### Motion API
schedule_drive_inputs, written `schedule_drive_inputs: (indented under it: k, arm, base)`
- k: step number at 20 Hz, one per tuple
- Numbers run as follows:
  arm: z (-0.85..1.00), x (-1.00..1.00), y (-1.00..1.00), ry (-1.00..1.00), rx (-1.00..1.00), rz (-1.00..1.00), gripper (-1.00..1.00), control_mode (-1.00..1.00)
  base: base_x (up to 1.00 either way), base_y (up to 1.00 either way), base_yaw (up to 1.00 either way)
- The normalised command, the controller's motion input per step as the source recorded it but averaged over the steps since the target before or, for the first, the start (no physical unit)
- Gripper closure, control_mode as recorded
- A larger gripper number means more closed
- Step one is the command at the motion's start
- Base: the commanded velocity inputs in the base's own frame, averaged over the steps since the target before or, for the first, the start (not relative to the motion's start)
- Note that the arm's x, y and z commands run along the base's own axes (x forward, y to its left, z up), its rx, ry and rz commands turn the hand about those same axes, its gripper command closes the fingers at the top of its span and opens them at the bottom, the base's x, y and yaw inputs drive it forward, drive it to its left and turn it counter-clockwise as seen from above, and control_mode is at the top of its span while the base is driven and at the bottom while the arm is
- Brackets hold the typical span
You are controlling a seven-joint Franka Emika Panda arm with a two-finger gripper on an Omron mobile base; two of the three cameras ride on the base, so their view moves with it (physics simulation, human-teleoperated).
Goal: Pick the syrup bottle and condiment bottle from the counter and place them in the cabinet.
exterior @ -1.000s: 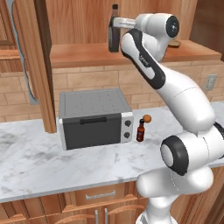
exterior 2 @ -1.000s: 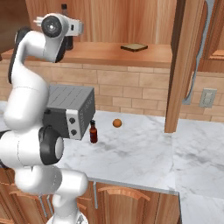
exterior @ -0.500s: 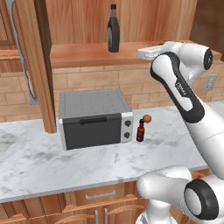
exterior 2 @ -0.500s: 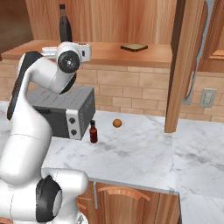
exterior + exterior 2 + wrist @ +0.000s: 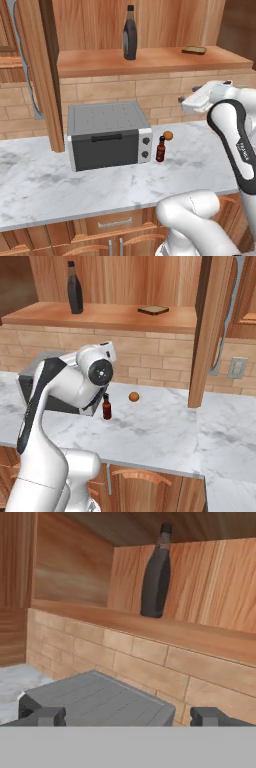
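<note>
Cabinet (image 5: 75, 572) shelf carries the syrup bottle (image 5: 156, 574) — above the empty, wide-open hand (image 5: 128, 716).

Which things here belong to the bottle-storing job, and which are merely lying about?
Job: syrup bottle standing on the cabinet shelf; condiment bottle on the counter; open claw.
Lying about: toaster oven; orange ball; flat brown item on the shelf.

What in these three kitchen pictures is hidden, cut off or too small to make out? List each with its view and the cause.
- Condiment bottle: label too small to read, left base view.
- Condiment bottle's label, right base view: too small to read.
- Toaster oven: mostly behind the arm, right base view.
- Syrup bottle: label indistinct, hand view.
- Flat brown thing on the cabinet shelf: too small to identify.
</note>
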Motion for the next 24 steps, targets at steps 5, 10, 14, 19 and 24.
schedule_drive_inputs:
  k: [5,10,14,19,24]
  arm:
    - [-0.98,-0.52,-0.2,0.05,-0.21,0.18,-1.0,-1.0]
    - [-1.0,-0.05,0.0,0.01,-0.19,0.23,-1.0,-1.0]
    - [-0.88,0.23,-0.01,0.05,-0.14,0.2,-1.0,-1.0]
    - [-0.47,0.34,-0.11,0.0,0.0,0.1,-1.0,-1.0]
    - [-0.41,0.53,-0.12,0.0,0.0,0.03,-1.0,-1.0]
  base:
    - [0.0,0.0,0.0]
    - [0.0,0.0,0.0]
    - [0.0,0.0,0.0]
    - [0.0,0.0,0.0]
    - [0.0,0.0,0.0]
